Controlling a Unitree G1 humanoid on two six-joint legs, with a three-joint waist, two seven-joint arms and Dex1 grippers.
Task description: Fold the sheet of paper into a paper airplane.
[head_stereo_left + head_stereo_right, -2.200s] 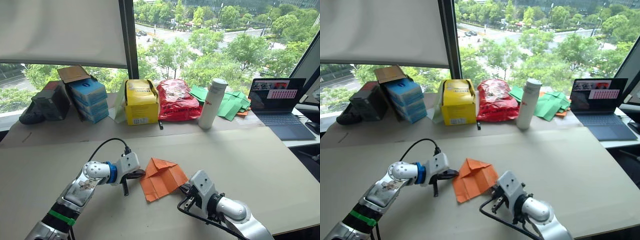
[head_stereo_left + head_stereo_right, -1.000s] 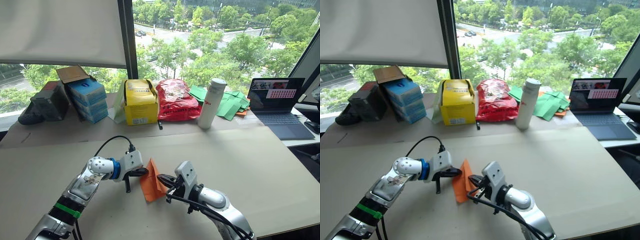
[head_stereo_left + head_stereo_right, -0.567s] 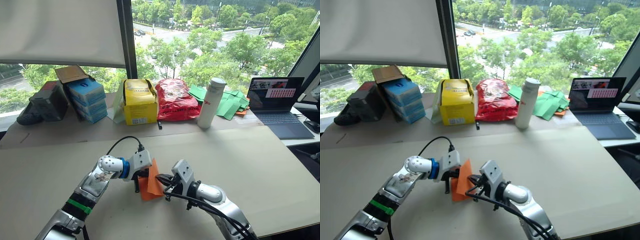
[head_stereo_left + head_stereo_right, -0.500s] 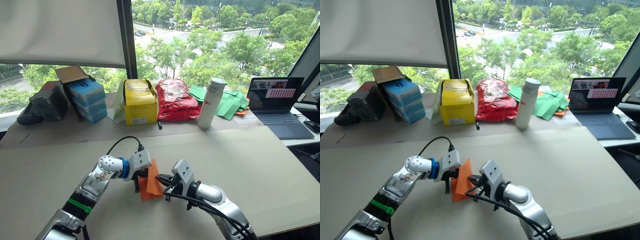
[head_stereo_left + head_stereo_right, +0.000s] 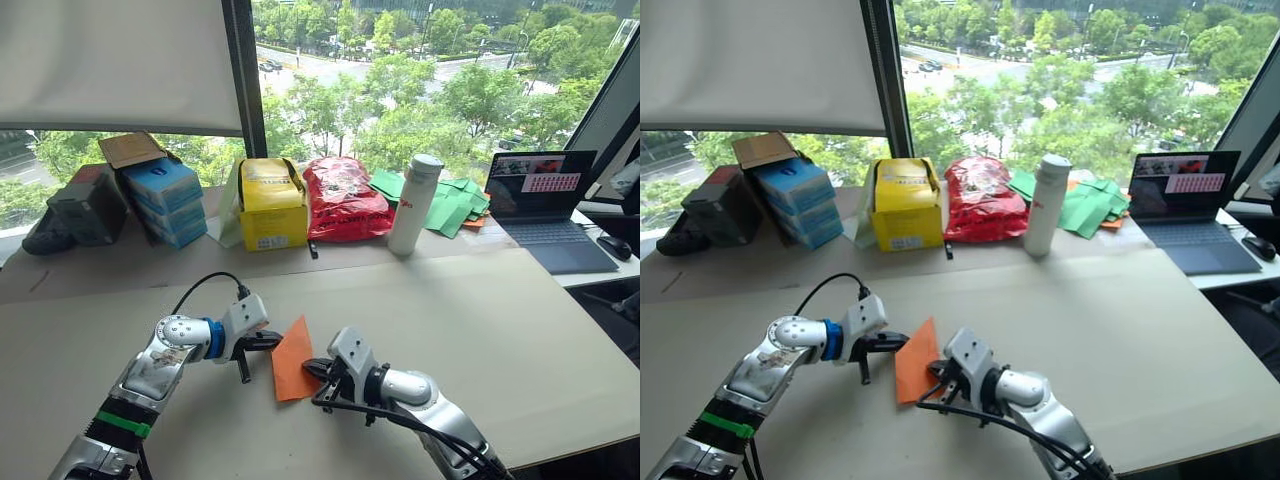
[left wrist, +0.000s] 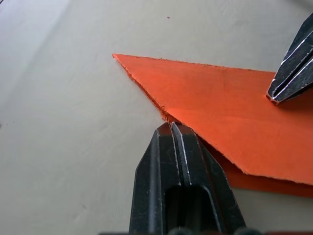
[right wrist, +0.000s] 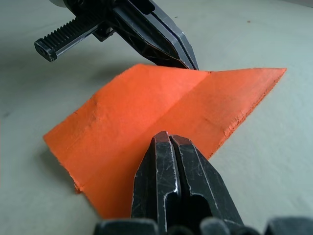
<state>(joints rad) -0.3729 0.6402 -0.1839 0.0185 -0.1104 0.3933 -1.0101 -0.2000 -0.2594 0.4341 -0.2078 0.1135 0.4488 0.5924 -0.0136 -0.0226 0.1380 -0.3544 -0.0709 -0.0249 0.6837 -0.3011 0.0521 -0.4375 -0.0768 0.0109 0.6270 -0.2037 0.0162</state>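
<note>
A: Across the wide beige table, what lines the window side?

B: A laptop, a crinkled red bag, a yellow box, a stack of blue boxes, a pile of green paper pieces and a white bottle standing upright.

A: And the sheet of paper?

B: Folded to a pointed orange wedge, it lies flat on the table near the middle, between the two grippers.

A: How do the grippers stand?

B: The left gripper has its two black fingers pressed together, tips at the paper's folded edge. The right gripper, fingers likewise together with nothing between them, rests its tips on the paper's opposite side, by the crease
</note>
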